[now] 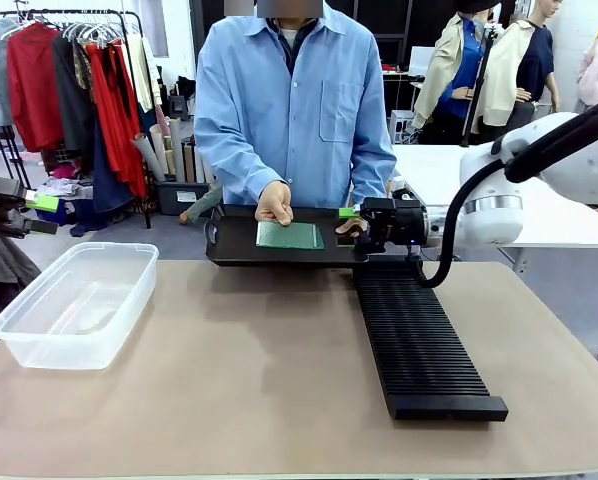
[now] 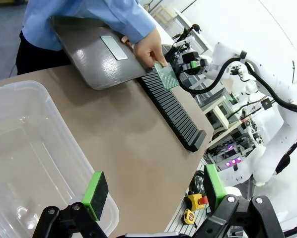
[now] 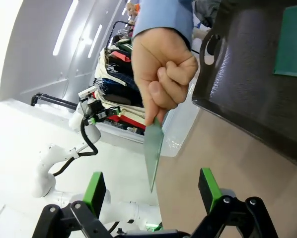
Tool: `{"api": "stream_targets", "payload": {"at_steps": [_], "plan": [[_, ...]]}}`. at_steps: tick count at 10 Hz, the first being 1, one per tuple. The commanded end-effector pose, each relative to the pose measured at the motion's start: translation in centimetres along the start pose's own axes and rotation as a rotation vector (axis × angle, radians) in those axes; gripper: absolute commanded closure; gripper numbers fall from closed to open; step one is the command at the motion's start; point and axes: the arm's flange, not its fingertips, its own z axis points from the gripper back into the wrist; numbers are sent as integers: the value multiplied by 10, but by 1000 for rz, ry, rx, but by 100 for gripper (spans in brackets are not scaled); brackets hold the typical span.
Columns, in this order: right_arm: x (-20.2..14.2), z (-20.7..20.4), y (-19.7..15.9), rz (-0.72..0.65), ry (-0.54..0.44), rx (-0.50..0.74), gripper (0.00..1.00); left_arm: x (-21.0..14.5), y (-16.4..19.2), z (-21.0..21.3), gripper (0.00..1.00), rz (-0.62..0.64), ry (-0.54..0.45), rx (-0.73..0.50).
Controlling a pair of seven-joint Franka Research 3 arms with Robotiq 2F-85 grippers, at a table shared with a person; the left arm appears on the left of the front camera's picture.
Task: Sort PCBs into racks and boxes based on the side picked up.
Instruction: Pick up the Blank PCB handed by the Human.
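One green PCB (image 1: 290, 235) lies flat in the shallow black tray (image 1: 234, 250), with a person's hand (image 1: 274, 203) resting on its far edge. The person's other hand (image 3: 163, 74) holds a second PCB (image 3: 153, 148) upright by its top; its lower edge hangs ahead of the green pads of my open right gripper (image 3: 151, 191), touching neither. That gripper (image 1: 364, 222) hovers at the far end of the long black rack (image 1: 419, 340). My left gripper (image 2: 153, 186) is open and empty above the near corner of the clear tub (image 2: 29, 148). It sits at the table's left edge (image 1: 39, 213).
The clear tub (image 1: 74, 300) stands on the tan table at the left. The rack (image 2: 173, 111) runs from the tray toward the near right. A white table and clothes rails stand behind the person.
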Motion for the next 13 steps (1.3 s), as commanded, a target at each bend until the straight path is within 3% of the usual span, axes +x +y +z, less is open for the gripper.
{"api": "stream_targets", "payload": {"at_steps": [1,4,10,13], "plan": [[16,-18,-6,-37,12,-39,0,0,-1,1,0,-1,-5,-4],[17,-53,-6,-39,74,-40,0,0,-1,1,0,-1,-5,-4],[24,-62,-9,-63,88,63,0,0,-1,1,0,-1,-5,-4],[27,-66,-12,-77,83,83,16,0,-1,1,0,-1,-5,-4]]}}
